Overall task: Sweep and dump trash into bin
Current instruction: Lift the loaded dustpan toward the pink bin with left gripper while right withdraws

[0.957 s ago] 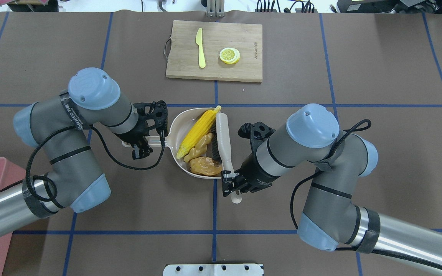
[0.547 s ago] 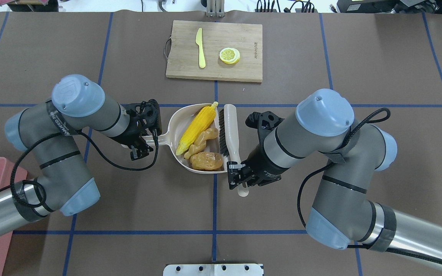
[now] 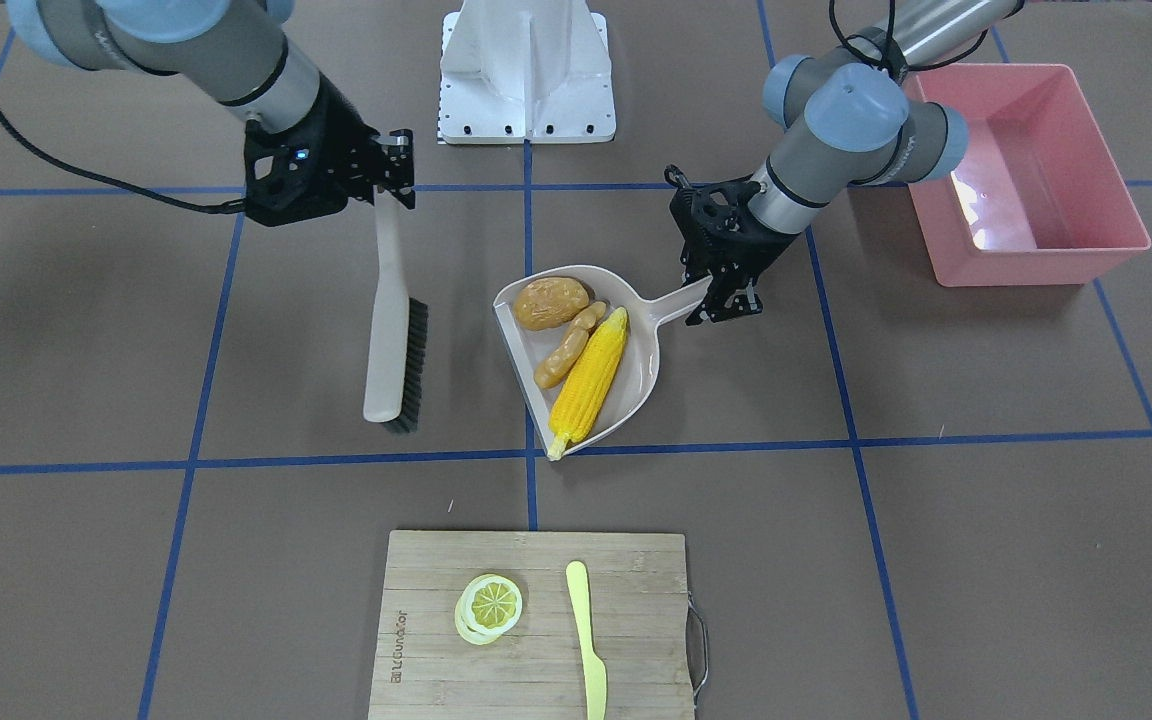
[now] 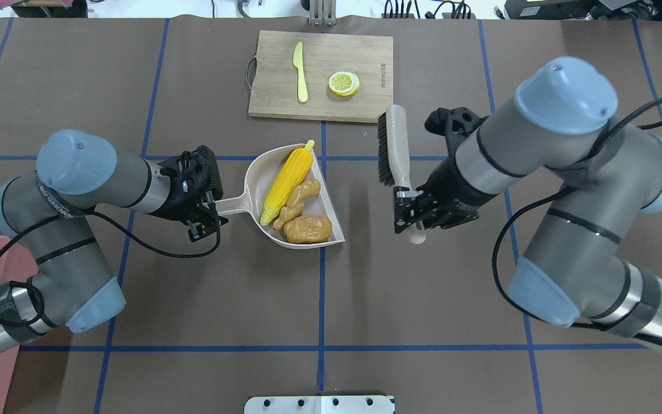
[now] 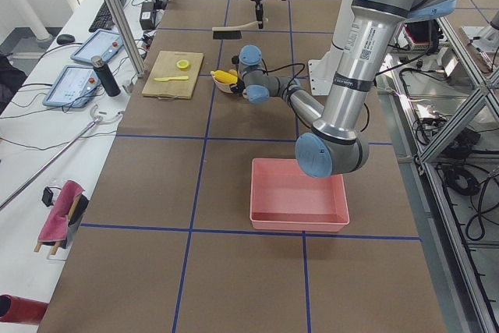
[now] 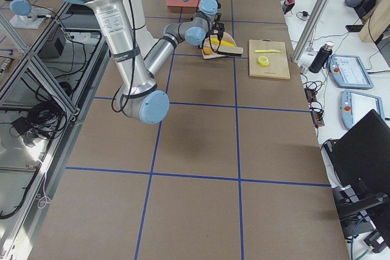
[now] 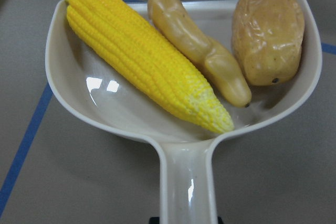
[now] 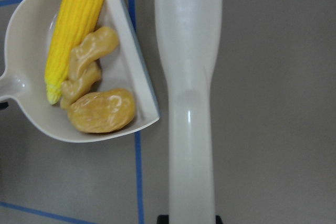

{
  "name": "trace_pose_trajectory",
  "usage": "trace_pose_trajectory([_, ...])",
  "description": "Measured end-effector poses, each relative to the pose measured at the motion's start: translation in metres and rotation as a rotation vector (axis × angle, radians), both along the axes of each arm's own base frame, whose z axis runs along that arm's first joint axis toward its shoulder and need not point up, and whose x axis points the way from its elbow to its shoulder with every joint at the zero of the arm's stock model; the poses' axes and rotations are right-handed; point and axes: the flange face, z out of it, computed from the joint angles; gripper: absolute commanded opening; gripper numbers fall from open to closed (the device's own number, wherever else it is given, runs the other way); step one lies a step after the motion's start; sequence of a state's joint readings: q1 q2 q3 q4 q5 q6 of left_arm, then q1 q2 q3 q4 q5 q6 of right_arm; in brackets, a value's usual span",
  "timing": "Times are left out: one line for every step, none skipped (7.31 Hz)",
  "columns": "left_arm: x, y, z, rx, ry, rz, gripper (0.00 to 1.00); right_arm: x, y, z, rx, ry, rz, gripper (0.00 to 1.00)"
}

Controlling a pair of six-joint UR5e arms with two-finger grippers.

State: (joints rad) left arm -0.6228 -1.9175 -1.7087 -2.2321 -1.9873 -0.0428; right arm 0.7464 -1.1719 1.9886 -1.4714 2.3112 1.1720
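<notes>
The front-facing view takes in the whole pink bin (image 3: 1031, 265), at its upper right and well apart from the dustpan (image 3: 641, 370). Overhead, just a pink corner shows at the lower left edge. The left wrist camera gives the closest look at the load: corn cob (image 7: 142, 56), ginger root (image 7: 202, 48) and potato (image 7: 268, 35) lie side by side in the pan. The right wrist view adds the pan's straight open lip, with the back of the brush (image 8: 189, 93) beside it but apart.

Overhead, the pan's handle points to frame left and its lip to the right. The corn's long axis runs from lower left to upper right, tapered tip toward the handle, stalk end poking past the rim. The left gripper (image 4: 207, 213) has its jaws clamped on the dustpan handle. The right gripper (image 4: 407, 210) is closed round the brush handle. The brush head points to the top of the frame with bristles facing left, near the cutting board (image 4: 360, 52) that carries a knife (image 4: 300, 72) and a lemon slice (image 4: 343, 83).

The table (image 4: 135, 86) wears a brown mat gridded in blue tape. The left-side view shows a white desk (image 5: 31, 138) with tablets alongside.
</notes>
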Motion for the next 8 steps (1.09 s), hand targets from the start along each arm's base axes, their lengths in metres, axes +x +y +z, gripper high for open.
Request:
trace_pose_trajectory([-0.006,0.002,-0.001,-0.017,0.052,-0.026,0.0,0.037,-0.023,0.03,0.032,0.039,0.0,0.0])
trace_pose_trajectory([-0.012,0.003,-0.003,-0.029,0.102,-0.049,0.0,0.068,-0.038,0.064,0.058,0.091,-0.012,0.0])
trace_pose_trajectory([-0.019,0.003,-0.004,-0.038,0.145,-0.084,0.0,0.091,-0.046,0.097,0.064,0.142,-0.031,0.0])
trace_pose_trajectory([-0.035,0.002,-0.003,-0.039,0.18,-0.137,0.0,0.107,-0.048,0.133,0.052,0.194,-0.059,0.0])
trace_pose_trajectory([-0.066,-0.001,0.0,-0.038,0.197,-0.193,0.0,0.114,-0.046,0.166,0.025,0.237,-0.082,0.0])
trace_pose_trajectory([-0.1,-0.004,0.003,-0.04,0.206,-0.245,0.0,0.118,-0.045,0.197,-0.008,0.276,-0.093,0.0])
trace_pose_trajectory([-0.13,-0.004,0.006,-0.054,0.216,-0.295,0.0,0.119,-0.045,0.222,-0.037,0.311,-0.097,0.0])
trace_pose_trajectory([-0.158,-0.002,0.009,-0.069,0.226,-0.347,0.0,0.123,-0.041,0.242,-0.063,0.336,-0.099,0.0])
